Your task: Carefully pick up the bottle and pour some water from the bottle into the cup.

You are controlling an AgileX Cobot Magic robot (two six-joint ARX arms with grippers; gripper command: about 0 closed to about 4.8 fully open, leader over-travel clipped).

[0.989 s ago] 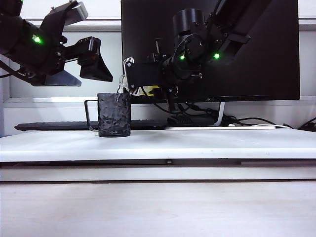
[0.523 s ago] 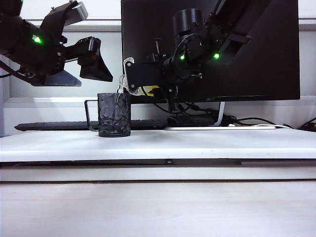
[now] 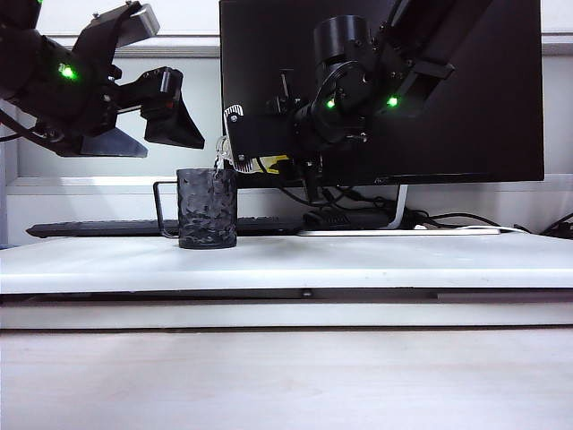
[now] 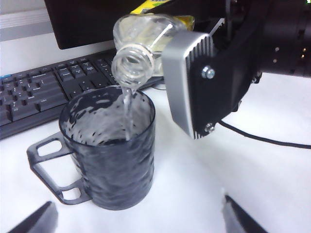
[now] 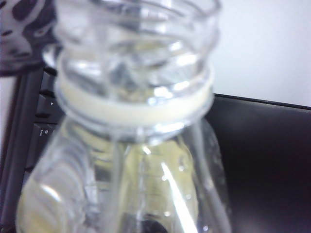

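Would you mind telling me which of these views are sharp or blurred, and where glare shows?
Exterior view: sharp, but the dark arms and the right tool merge into the black monitor. Left wrist view: crisp on the bottle, the water and the cup; the open left tool's tips are blurred. Right wrist view: the bottle neck is too close, soft, with white glints.

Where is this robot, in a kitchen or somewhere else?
Probably an office or lab desk, not a kitchen: a big dark monitor stands behind, a black keyboard lies by the cup, and cables trail across the white table.
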